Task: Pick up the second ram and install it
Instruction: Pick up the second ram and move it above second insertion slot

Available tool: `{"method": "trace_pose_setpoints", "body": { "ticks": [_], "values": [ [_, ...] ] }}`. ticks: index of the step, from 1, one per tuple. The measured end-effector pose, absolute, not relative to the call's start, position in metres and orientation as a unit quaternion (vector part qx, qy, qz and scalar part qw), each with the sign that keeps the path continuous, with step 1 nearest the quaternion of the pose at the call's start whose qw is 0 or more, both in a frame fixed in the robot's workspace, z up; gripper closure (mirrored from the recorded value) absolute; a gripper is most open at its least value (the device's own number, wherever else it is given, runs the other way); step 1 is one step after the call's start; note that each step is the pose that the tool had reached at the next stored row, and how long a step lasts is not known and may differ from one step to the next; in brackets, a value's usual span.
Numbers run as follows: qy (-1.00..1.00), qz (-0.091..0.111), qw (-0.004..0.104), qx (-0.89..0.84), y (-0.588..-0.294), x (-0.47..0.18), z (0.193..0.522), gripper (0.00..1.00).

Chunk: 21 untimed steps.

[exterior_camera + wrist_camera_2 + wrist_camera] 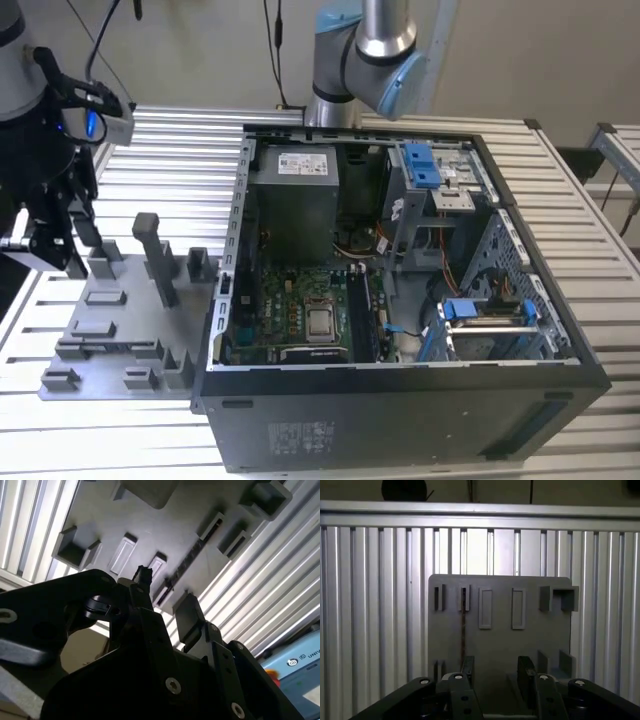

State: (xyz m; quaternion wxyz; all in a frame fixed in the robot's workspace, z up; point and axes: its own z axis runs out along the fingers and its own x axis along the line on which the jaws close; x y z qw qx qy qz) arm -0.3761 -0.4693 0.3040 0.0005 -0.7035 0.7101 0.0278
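The second ram (463, 625) is a thin dark stick standing on edge in the light-grey holder plate (500, 645), held between small blocks. It also shows in the second wrist view as a dark strip (192, 555) running across the plate (165, 525). My gripper (496, 672) hangs open above the plate with nothing between its fingers. One finger (467, 667) is nearly in line with the ram's near end. In the exterior view the gripper (62, 255) is over the holder plate's (120, 330) far edge, at the exterior view's left.
An open computer case (400, 280) lies right of the plate, with the motherboard (300, 310) and black upright slots (353, 315) inside. A tall grey post rises from the plate. Everything rests on a ribbed metal table (580, 200). An arm base (360, 50) stands behind the case.
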Motion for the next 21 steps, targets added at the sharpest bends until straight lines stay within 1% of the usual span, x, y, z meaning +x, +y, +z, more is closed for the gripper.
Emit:
{"method": "trace_pose_setpoints", "body": {
  "ticks": [21],
  "values": [
    [0.710, 0.028, 0.001, -0.704, -0.470, -0.376, 0.283, 0.52]
  ]
}}
